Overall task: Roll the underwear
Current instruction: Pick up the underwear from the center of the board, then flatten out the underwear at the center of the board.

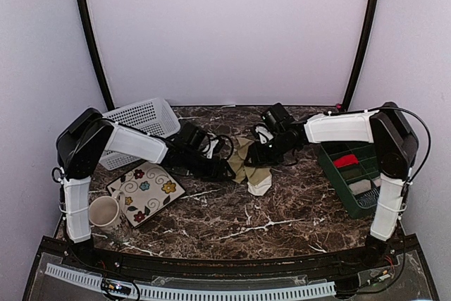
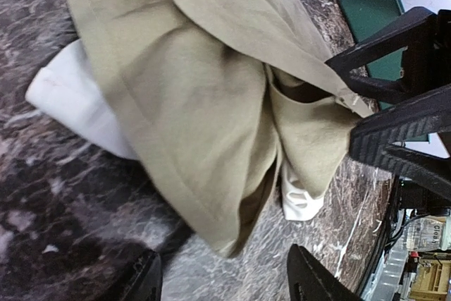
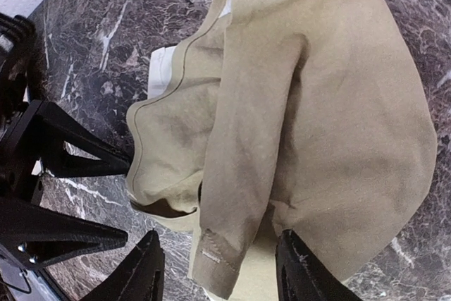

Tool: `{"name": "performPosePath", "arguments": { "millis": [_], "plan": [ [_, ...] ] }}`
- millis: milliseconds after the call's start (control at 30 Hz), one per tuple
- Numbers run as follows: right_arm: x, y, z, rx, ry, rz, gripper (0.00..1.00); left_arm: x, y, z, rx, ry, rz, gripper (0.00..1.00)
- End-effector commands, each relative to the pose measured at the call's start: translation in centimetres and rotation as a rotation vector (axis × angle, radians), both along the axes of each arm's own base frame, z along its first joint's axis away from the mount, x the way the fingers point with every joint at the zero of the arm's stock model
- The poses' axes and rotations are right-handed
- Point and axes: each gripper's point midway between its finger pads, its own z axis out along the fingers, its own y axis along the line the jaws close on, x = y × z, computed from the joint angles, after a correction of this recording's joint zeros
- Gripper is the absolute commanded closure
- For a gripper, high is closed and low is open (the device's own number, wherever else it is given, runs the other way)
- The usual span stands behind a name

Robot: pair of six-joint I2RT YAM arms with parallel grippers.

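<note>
The olive-khaki underwear [image 1: 248, 162] lies crumpled on the marble table [image 1: 282, 209], between the two grippers. It fills the left wrist view [image 2: 204, 103] and the right wrist view [image 3: 317, 103]. A white cloth part [image 1: 259, 187] sticks out from under it. My left gripper [image 1: 224, 170] is open at the garment's left edge, a tip of the cloth between its jaws. My right gripper [image 1: 258, 154] is open, and a fold of the khaki cloth lies between its fingers [image 3: 222, 273]. The dusty pink underwear is not in view.
A white basket [image 1: 141, 121] stands at the back left. A floral plate [image 1: 144, 192] and a mug [image 1: 106, 211] are at the front left. A green bin [image 1: 337, 177] at the right holds a red roll [image 1: 345, 161] and a grey-white roll [image 1: 361, 187].
</note>
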Motion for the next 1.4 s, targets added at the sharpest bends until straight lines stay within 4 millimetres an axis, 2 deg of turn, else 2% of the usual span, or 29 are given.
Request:
{"name": "performPosePath", "arguments": {
  "millis": [0,100,133,167,200,267,300,467,500,533,633,767,867,933,967,1000,1067,1100,1133,1167,1200,1233,1300,1367],
  "plan": [
    [0.2,0.5,-0.1,-0.013,-0.007,0.005,0.50,-0.3,-1.4,-0.1,-0.047,0.001,-0.029,0.39],
    [0.2,0.1,-0.3,-0.034,-0.004,-0.007,0.65,-0.6,-1.6,-0.7,-0.056,0.015,-0.042,0.50],
    [0.2,0.1,-0.1,-0.035,-0.006,-0.008,0.70,-0.6,-1.7,-0.7,-0.061,0.014,-0.050,0.58],
    [0.2,0.0,0.2,-0.034,-0.012,-0.006,0.77,-0.7,-1.8,-0.5,-0.065,0.009,-0.060,0.76],
    [0.2,-0.1,0.7,-0.035,-0.021,-0.007,0.83,-0.8,-1.9,-0.2,-0.072,0.006,-0.069,0.87],
    [0.3,-0.5,2.7,-0.028,-0.060,-0.016,1.00,-0.9,-1.9,0.9,-0.074,-0.008,-0.085,0.98],
    [0.3,-0.9,3.7,-0.031,-0.077,-0.026,1.00,-1.0,-1.7,1.7,-0.075,-0.025,-0.091,1.00],
    [-0.5,-4.6,8.1,-0.041,-0.167,-0.092,1.00,-1.9,0.2,5.6,-0.052,-0.131,-0.099,1.00],
    [-0.9,-5.5,8.3,-0.049,-0.168,-0.103,1.00,-2.1,0.7,6.1,-0.040,-0.151,-0.104,1.00],
    [-1.2,-6.4,9.5,-0.041,-0.190,-0.118,1.00,-2.3,1.0,6.9,-0.031,-0.175,-0.114,1.00],
    [-2.2,-9.0,11.6,-0.057,-0.224,-0.161,1.00,-3.3,1.7,9.5,-0.024,-0.232,-0.174,1.00],
    [-3.6,-11.6,15.8,-0.065,-0.301,-0.198,1.00,-5.9,2.1,14.5,-0.101,-0.308,-0.293,1.00],
    [-4.1,-13.1,19.9,-0.065,-0.385,-0.218,1.00,-8.8,2.3,18.2,-0.210,-0.353,-0.409,1.00],
    [-3.8,-14.0,21.7,-0.097,-0.431,-0.222,1.00,-10.2,2.6,20.0,-0.263,-0.376,-0.452,1.00],
    [-3.2,-14.0,21.7,-0.117,-0.439,-0.210,1.00,-10.6,2.8,20.4,-0.272,-0.378,-0.459,1.00],
    [-2.3,-14.0,21.6,-0.140,-0.446,-0.201,1.00,-10.6,2.9,20.4,-0.269,-0.377,-0.451,1.00],
    [-0.1,-13.5,20.6,-0.179,-0.450,-0.186,1.00,-8.8,3.3,19.3,-0.189,-0.406,-0.375,1.00],
    [1.3,-13.4,19.9,-0.204,-0.453,-0.191,0.97,-7.5,3.6,18.3,-0.125,-0.417,-0.318,1.00],
    [2.9,-13.3,18.7,-0.236,-0.445,-0.199,0.78,-5.7,4.3,16.9,-0.039,-0.421,-0.235,0.99],
    [4.4,-12.9,17.9,-0.248,-0.431,-0.197,0.54,-3.7,5.4,15.3,0.057,-0.412,-0.138,0.84],
    [5.8,-12.6,16.8,-0.278,-0.406,-0.202,0.31,-2.9,6.0,13.5,0.115,-0.363,-0.095,0.69],
    [6.7,-12.4,16.2,-0.309,-0.385,-0.204,0.18,-2.3,6.6,11.2,0.183,-0.301,-0.067,0.57],
    [7.7,-12.4,15.9,-0.354,-0.351,-0.212,0.11,-2.0,8.5,8.5,0.325,-0.225,-0.014,0.38],
    [7.3,-12.7,15.8,-0.350,-0.337,-0.216,0.09,-1.9,10.1,7.4,0.401,-0.215,0.033,0.29]
  ]
}}
